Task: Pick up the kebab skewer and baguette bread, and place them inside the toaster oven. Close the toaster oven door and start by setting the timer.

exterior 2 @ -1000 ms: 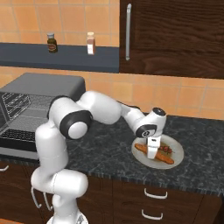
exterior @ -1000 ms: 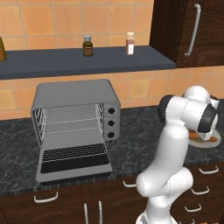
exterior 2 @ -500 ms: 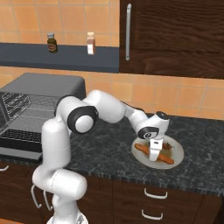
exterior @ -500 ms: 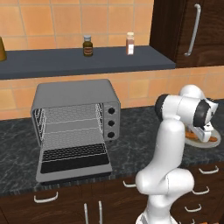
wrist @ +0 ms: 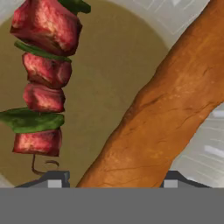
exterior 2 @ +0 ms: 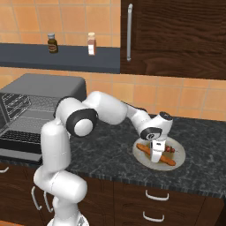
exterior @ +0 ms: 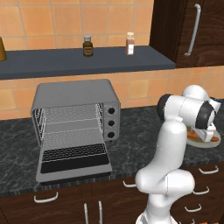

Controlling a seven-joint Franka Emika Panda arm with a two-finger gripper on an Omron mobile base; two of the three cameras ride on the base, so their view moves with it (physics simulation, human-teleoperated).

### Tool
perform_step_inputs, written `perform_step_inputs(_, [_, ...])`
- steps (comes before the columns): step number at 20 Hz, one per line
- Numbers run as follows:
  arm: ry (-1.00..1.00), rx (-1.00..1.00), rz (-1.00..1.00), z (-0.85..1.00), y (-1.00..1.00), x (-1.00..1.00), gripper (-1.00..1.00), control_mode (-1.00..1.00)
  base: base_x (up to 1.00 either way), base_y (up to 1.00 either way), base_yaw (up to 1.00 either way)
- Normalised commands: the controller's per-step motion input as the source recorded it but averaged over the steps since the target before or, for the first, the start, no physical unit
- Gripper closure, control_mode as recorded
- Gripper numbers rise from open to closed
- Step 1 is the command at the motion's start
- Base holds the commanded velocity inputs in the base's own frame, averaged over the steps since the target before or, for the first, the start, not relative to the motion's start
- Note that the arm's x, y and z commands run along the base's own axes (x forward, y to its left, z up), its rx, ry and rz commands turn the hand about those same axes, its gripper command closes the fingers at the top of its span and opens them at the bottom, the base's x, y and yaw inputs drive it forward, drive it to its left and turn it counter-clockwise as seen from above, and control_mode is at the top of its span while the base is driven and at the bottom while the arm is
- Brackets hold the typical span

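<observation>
arm [exterior 2: 103,110]: glossy white, rounded links | joints: dark bands

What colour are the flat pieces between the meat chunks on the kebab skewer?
Green, clearest in the hand view on the kebab skewer.

Plate [exterior 2: 178,155] on the counter [exterior 2: 106,152], right of the toaster oven [exterior: 74,127]; baguette [exterior 2: 148,149] and skewer [exterior 2: 169,150] on the plate.

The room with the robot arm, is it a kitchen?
Yes, it looks like a kitchen, a computer-drawn one. There is a toaster oven with its door open on a dark stone counter, and a plate of food beside it.
</observation>
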Motion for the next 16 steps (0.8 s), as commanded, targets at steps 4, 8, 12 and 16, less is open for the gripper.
perform_step_inputs(4, [0.0,0.0,0.03,0.81,0.28,-0.63,1.0,-1.0,0.0,0.0,0.0])
perform_step_inputs(8, [0.01,0.0,0.08,1.0,0.55,-0.65,1.0,-1.0,0.0,0.0,0.0])
perform_step_inputs(12, [0.04,-0.02,0.07,0.82,0.84,-0.71,1.0,-1.0,0.0,0.0,0.0])
perform_step_inputs(16, [0.06,-0.04,0.08,0.61,1.0,-0.56,1.0,-1.0,0.0,0.0,0.0])
